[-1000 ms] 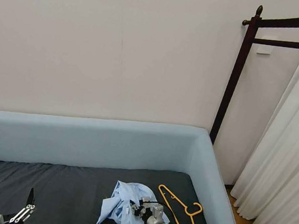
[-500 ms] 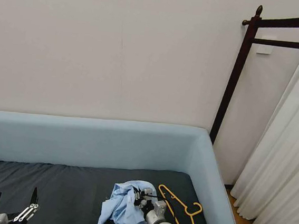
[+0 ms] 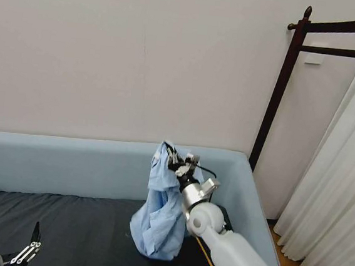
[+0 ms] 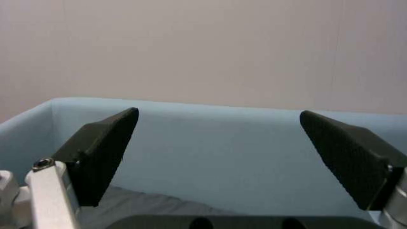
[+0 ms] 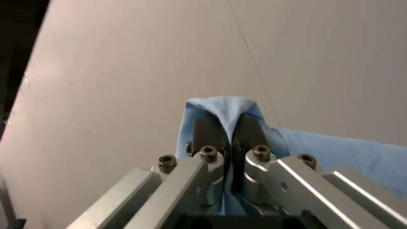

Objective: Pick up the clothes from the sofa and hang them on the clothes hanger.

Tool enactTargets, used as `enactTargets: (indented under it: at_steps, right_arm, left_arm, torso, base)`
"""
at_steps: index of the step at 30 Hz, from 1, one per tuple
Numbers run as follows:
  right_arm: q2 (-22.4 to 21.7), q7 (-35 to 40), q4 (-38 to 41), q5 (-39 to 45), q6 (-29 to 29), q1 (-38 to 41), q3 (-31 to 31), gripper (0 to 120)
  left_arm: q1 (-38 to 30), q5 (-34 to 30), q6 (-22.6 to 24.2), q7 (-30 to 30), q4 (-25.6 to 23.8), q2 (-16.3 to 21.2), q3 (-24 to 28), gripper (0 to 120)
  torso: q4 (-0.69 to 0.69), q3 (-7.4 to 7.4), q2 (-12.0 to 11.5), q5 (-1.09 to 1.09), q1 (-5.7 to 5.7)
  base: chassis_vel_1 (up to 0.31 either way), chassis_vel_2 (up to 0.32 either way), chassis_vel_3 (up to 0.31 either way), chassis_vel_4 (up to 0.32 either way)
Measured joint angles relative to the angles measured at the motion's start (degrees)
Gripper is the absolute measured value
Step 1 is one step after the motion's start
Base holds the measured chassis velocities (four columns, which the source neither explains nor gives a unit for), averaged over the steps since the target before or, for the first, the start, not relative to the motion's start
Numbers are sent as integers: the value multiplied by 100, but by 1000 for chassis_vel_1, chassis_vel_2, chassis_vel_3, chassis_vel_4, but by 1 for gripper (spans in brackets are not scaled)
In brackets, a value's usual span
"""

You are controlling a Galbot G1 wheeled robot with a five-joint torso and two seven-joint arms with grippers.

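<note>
A light blue shirt [image 3: 159,216] hangs from my right gripper [image 3: 176,159], which is shut on its top fold and raised in front of the sofa's backrest. The shirt's lower end still touches the dark seat cushion [image 3: 62,222]. In the right wrist view the fingers [image 5: 207,136] pinch the blue shirt [image 5: 222,107] against the pale wall. The dark wooden clothes rack [image 3: 290,75] stands to the right of the sofa. My left gripper [image 3: 9,244] is open low at the left; its pads [image 4: 105,150] stand wide apart facing the backrest.
The light blue sofa [image 3: 99,163] has a raised backrest and a right armrest [image 3: 250,228]. A sliver of the orange hanger [image 3: 204,256] lies on the cushion beside my right arm. White curtains [image 3: 342,186] hang at the far right.
My right gripper has lifted the blue shirt from the cushion up to backrest height, so it now hangs down. The left gripper has barely moved.
</note>
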Motion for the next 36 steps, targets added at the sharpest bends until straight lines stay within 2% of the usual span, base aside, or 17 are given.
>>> enactTargets:
  at_steps: [2, 5, 8, 9, 10, 11, 14, 16, 18, 20, 25, 28, 30, 32, 34, 36]
  right_arm:
    - [39, 162, 169, 3, 11, 391, 42, 0]
    - [-8, 482, 513, -4, -63, 483, 143, 0]
    - [-479, 913, 1305, -211, -390, -105, 173, 0]
    - [-663, 769, 1448, -483, -447, -482, 170, 0]
    - [-663, 769, 1448, -483, -447, -482, 170, 0]
    - [-825, 516, 1483, -867, -465, -913, 175, 0]
    - [-1117, -567, 1027, -2057, -280, -2536, 212, 0]
    - [-1121, -646, 974, -2125, -256, -2625, 220, 0]
    - [-1078, -1612, 110, -2897, 145, -3458, 337, 0]
    - [-985, -2028, -482, -3305, 409, -3691, 377, 0]
    - [-886, -2286, -1041, -3751, 538, -3880, 369, 0]
    - [-868, -2193, -1247, -4139, 405, -3989, 295, 14]
    - [-870, -2142, -1253, -4157, 316, -3992, 286, 19]
    - [-915, -2110, -1099, -4055, 100, -4007, 297, 28]
    - [-965, -2125, -950, -3988, 2, -4023, 323, 32]
    - [-1111, -2388, -601, -3882, -121, -4060, 469, 41]
  left_arm:
    - [-3, -5, -22, -2, 5, -11, 12, 100]
    - [-21, -11, -33, -3, 33, -7, 16, 100]
    - [-70, -13, -62, -5, 97, 14, 50, 100]
    - [-80, -6, -73, -4, 107, 10, 73, 100]
    - [-80, -6, -73, -4, 107, 10, 73, 100]
    - [-91, 4, -77, -2, 116, 4, 103, 100]
    - [-126, 75, -85, -3, 152, -13, 205, 100]
    - [-130, 82, -85, -4, 157, -12, 213, 100]
    - [-172, 117, -72, 0, 197, 4, 258, 100]
    - [-192, 127, -60, 1, 230, 22, 270, 100]
    - [-200, 128, -49, -1, 279, 52, 262, 100]
    - [-197, 100, -50, -2, 313, 106, 193, 100]
    - [-190, 89, -55, -3, 320, 120, 162, 100]
    - [-172, 68, -75, -5, 334, 140, 113, 100]
    - [-166, 62, -91, -5, 337, 147, 96, 100]
    - [-157, 58, -107, -5, 338, 152, 63, 100]
  torso:
    - [2, 0, 0, -2, 0]
    - [4, -1, 1, -2, 0]
    - [-1, -2, 1, 0, 0]
    - [-2, -2, 1, 0, 0]
    - [-2, -2, 1, 0, 0]
    - [-2, -2, 1, 1, 0]
    - [-5, 0, 0, 5, 0]
    - [-4, 0, 0, 4, 0]
    - [-4, -1, 1, 0, -1]
    - [0, -1, 1, 1, -1]
    - [0, -1, 0, 0, 0]
    - [0, -1, 1, -1, -1]
    - [0, -2, 1, -1, -1]
    - [0, -1, 0, 0, -1]
    - [1, -1, 1, 0, -1]
    - [1, -1, 1, 0, -1]
  base:
    - [0, 0, 0, 0]
    - [0, 0, 0, 0]
    - [0, 0, 0, 0]
    - [0, 0, 0, 0]
    - [0, 0, 0, 0]
    - [0, 0, 0, 0]
    - [0, 0, 0, 0]
    - [0, 0, 0, 0]
    - [0, 0, 0, 0]
    - [0, 0, 0, 0]
    - [0, 0, 0, 0]
    - [0, 0, 0, 0]
    - [0, 0, 0, 0]
    - [0, 0, 0, 0]
    - [0, 0, 0, 0]
    - [0, 0, 0, 0]
